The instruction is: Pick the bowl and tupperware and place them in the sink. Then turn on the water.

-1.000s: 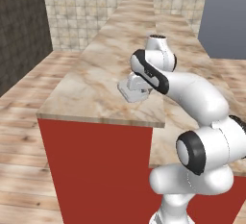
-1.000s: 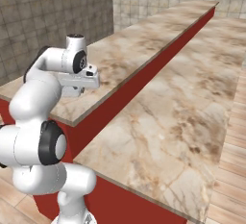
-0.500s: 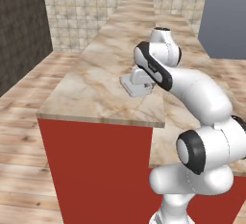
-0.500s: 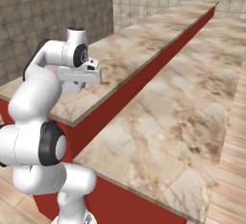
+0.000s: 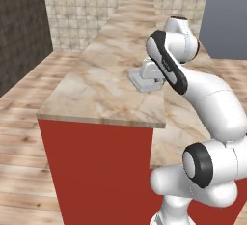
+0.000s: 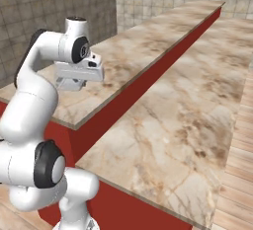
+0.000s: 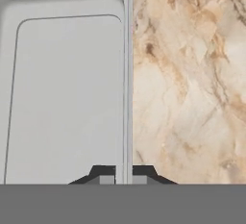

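Note:
The tupperware (image 5: 141,81), a small flat light grey container with rounded corners, hangs close over the raised marble counter (image 5: 94,86). My gripper (image 5: 153,70) is shut on its rim near the counter's right edge. In the hand view the tupperware (image 7: 62,98) takes up the left half, and its thin rim runs down between my fingertips at the gripper (image 7: 124,174). From the right base view, the tupperware (image 6: 68,83) peeks out under the hand (image 6: 79,71). The bowl, the sink and the water are out of view.
The raised counter has a red front panel (image 5: 96,171) and a near edge toward the base. A lower marble counter (image 6: 188,125) runs along its right side. Tiled walls (image 5: 96,7) close off the far end.
The arm has carried the tupperware a little higher above the counter and to the right. The grip has stayed shut on the rim.

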